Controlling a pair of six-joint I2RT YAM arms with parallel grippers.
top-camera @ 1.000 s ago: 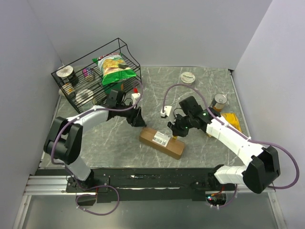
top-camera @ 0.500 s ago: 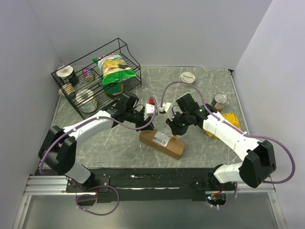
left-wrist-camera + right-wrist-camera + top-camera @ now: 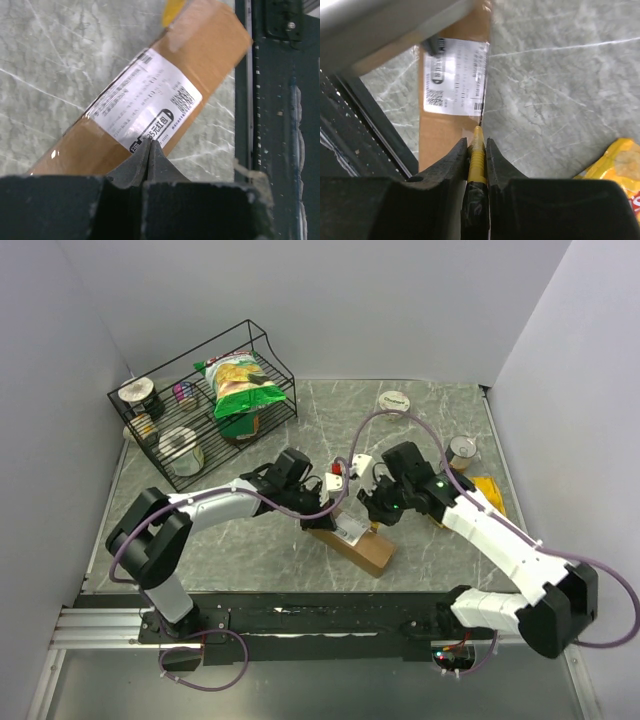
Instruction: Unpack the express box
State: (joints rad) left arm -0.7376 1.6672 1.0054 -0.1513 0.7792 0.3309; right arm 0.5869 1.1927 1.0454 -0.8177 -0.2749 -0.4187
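Grey marbled table (image 3: 245, 552) fills your top view, with pale walls on three sides. You have the express box (image 3: 364, 550) lying flat near the front middle of the table, close to the dark rail at the near edge. It sits at an angle, with its white shipping label (image 3: 145, 112) facing up.

Your left gripper (image 3: 330, 508) reaches in from the left over the label end of the box. In the left wrist view its fingers (image 3: 135, 167) are pressed tight together with nothing between them. The tips are over the lower edge of the label; you cannot tell whether they touch it.

Your right gripper (image 3: 378, 512) comes in from the right and is clamped on a yellow-handled knife (image 3: 476, 160). In the right wrist view the thin dark blade points forward, and its tip meets the long edge of the box beside the label (image 3: 452, 80).

Behind and to the left stands a black wire rack (image 3: 270, 352) with a green and yellow chip bag (image 3: 240, 382) on top. On the right you have a tin can (image 3: 462, 452), a yellow snack bag (image 3: 484, 490) just beside it, and a round white lid (image 3: 395, 402) further back.
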